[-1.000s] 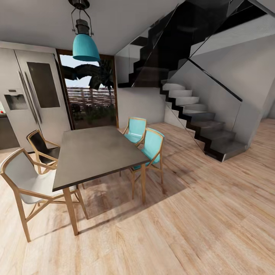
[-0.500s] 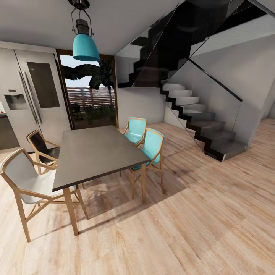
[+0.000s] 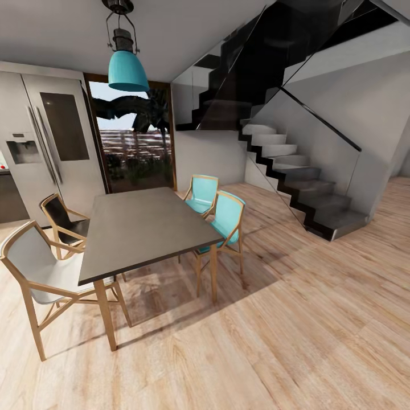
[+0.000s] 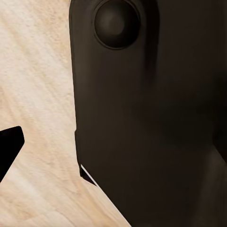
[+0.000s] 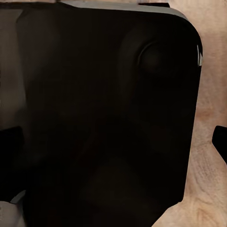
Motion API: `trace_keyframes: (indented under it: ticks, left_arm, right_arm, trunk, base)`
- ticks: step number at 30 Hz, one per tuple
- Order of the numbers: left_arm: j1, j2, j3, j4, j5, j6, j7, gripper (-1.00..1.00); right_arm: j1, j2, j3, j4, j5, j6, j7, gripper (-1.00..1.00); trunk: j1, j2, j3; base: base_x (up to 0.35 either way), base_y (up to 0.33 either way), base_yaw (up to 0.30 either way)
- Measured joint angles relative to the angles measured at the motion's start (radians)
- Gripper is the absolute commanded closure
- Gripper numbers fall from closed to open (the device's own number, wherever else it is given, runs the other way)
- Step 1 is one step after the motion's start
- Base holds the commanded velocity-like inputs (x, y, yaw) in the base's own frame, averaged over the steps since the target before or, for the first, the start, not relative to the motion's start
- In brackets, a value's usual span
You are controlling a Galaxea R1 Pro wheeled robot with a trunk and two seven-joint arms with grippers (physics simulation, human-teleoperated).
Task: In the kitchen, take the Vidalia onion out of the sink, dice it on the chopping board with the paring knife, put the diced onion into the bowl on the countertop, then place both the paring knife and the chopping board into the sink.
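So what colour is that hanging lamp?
Turquoise: the lamp has a turquoise shade under a dark metal fitting, seen best in the head view.

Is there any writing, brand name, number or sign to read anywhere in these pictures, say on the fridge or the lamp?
None: no readable text shows in any view.
The fridge has a dispenser panel with no legible label.
The lamp, table, chairs and stairs bear no marks.
The wrist views show dark robot parts over bare wood floor, with no lettering.
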Motion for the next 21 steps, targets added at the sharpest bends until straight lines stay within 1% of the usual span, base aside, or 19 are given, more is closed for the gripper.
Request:
trace_keyframes:
  ticks: [5, 8, 9, 11, 14, 15, 16, 17, 19, 21]
  left_arm:
    - [0.0, -0.006, 0.0, 0.001, 0.003, 0.0, -0.001, -1.0]
    - [0.0, -0.009, 0.003, -0.002, 0.004, 0.0, -0.001, -1.0]
    - [0.0, -0.01, 0.004, -0.005, 0.004, -0.006, -0.001, -1.0]
    - [0.0, -0.01, 0.005, -0.011, 0.004, -0.026, -0.001, -1.0]
    - [-0.001, -0.01, 0.004, -0.022, 0.003, -0.081, -0.001, -1.0]
    - [-0.001, -0.009, 0.004, -0.026, 0.003, -0.113, -0.001, -1.0]
    - [-0.001, -0.009, 0.005, -0.027, 0.003, -0.13, -0.001, -1.0]
    - [-0.001, -0.009, 0.005, -0.03, 0.003, -0.16, 0.0, -1.0]
    - [-0.001, -0.008, 0.006, -0.039, 0.003, -0.2, 0.001, -1.0]
    - [-0.001, -0.007, 0.007, -0.05, 0.003, -0.223, 0.001, -1.0]
  right_arm:
    - [0.0, -0.002, 0.001, -0.012, 0.001, -0.03, 0.0, -1.0]
    - [0.0, -0.002, 0.001, -0.013, 0.002, -0.062, 0.0, -1.0]
    - [0.0, -0.003, 0.001, -0.013, 0.002, -0.087, 0.0, -1.0]
    - [0.0, -0.003, 0.001, -0.013, 0.002, -0.098, 0.0, -1.0]
    - [0.001, -0.004, 0.0, -0.016, 0.002, -0.115, 0.0, -1.0]
    - [0.001, -0.004, 0.0, -0.021, 0.002, -0.128, 0.0, -1.0]
    - [0.001, -0.004, 0.0, -0.025, 0.002, -0.136, 0.0, -1.0]
    - [0.001, -0.004, 0.0, -0.033, 0.002, -0.153, -0.001, -1.0]
    - [0.001, -0.005, -0.001, -0.048, 0.002, -0.183, -0.001, -1.0]
    - [0.0, -0.005, -0.001, -0.06, 0.002, -0.202, -0.001, -1.0]
  trunk:
    - [0.0, 0.0, 0.0]
    - [0.0, 0.0, 0.0]
    - [0.0, 0.0, 0.0]
    - [0.0, 0.0, 0.0]
    - [0.0, 0.0, 0.0]
    - [0.0, 0.0, 0.0]
    - [0.0, 0.0, 0.0]
    - [0.0, 0.0, 0.0]
    - [0.0, 0.0, 0.0]
    - [0.0, 0.0, 0.0]
  base:
    - [0.0, 0.0, 0.0]
    - [0.0, 0.0, 0.0]
    - [0.0, 0.0, 0.0]
    - [0.0, 0.0, 0.0]
    - [0.0, 0.0, 0.0]
    - [0.0, 0.0, 0.0]
    - [0.0, 0.0, 0.0]
    - [0.0, 0.0, 0.0]
    - [0.0, 0.0, 0.0]
    - [0.0, 0.0, 0.0]
